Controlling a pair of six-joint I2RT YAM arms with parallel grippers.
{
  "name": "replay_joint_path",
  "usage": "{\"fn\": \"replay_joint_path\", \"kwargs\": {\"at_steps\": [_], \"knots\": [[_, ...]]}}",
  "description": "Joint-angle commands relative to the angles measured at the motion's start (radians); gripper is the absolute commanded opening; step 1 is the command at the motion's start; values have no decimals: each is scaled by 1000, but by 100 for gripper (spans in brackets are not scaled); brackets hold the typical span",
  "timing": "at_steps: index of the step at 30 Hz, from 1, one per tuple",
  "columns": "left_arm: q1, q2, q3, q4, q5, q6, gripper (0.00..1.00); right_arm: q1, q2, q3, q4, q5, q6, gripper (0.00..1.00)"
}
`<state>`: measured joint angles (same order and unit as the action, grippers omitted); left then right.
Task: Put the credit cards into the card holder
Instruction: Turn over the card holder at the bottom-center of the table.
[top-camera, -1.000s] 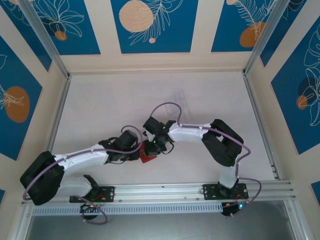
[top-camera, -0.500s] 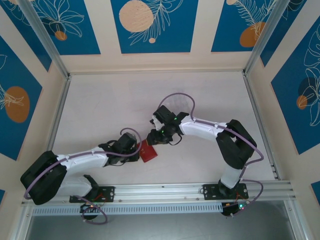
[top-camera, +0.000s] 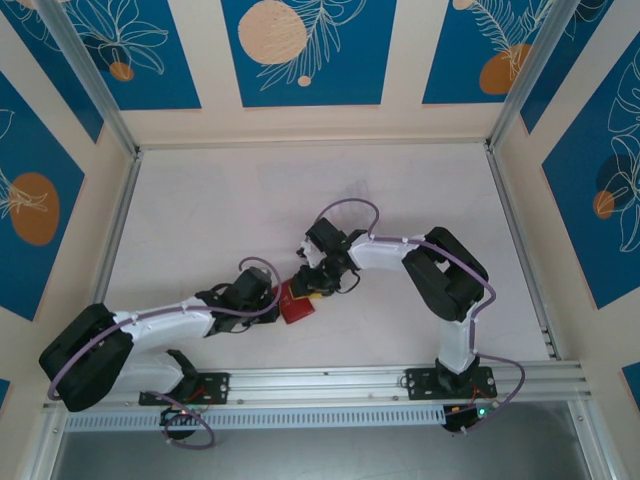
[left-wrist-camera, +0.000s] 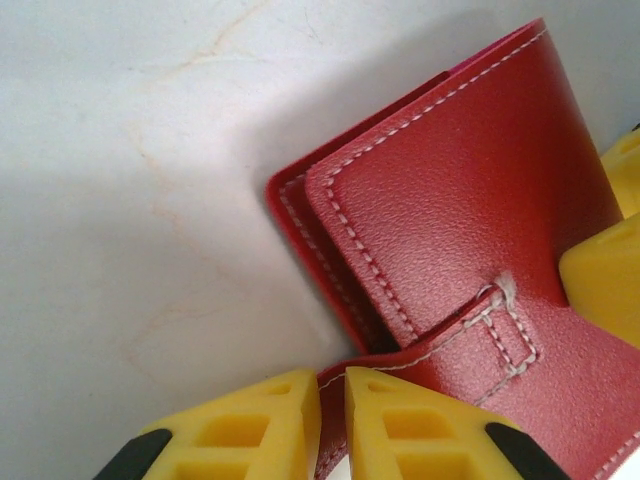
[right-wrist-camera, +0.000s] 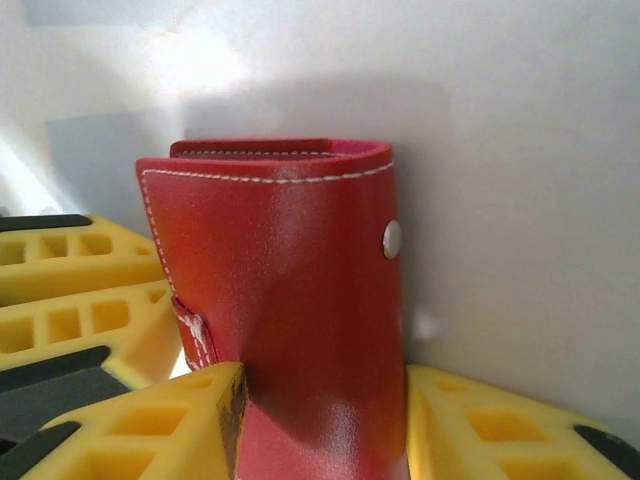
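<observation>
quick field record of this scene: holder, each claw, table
card holder: red, white stitching, between the two claws
left claw: shut on the card holder's strap
right claw: straddles the card holder; cannot tell whether it is squeezing
table: white

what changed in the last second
The right gripper opened, pulled back from the card holder toward the far side, then returned; its jaws now straddle it. The left gripper stayed shut on the holder's tab; the holder barely moved.
</observation>
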<state>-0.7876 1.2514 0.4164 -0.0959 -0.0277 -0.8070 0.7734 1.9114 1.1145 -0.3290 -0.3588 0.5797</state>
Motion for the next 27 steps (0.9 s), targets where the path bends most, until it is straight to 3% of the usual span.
{"fn": "replay_joint_path", "kwargs": {"at_steps": [1,4,15,19,24,27], "knots": [[6,52,-59,-84,-11,-12,16,-1,-1,-33,97,-143,41,43],[4,77,-65,-60,-11,-13,16,-9,-15,-56,156,-185,79,39],[-15,164,-97,30,-9,-32,15,-17,-39,-78,267,-274,166,39],[-18,165,-98,36,-8,-39,15,-13,-42,-76,245,-239,168,30],[-18,69,-89,-36,-21,-43,16,-14,-138,-82,105,-89,132,7],[-17,-58,-58,-146,-44,-38,21,-13,-224,-45,-113,110,86,0]]}}
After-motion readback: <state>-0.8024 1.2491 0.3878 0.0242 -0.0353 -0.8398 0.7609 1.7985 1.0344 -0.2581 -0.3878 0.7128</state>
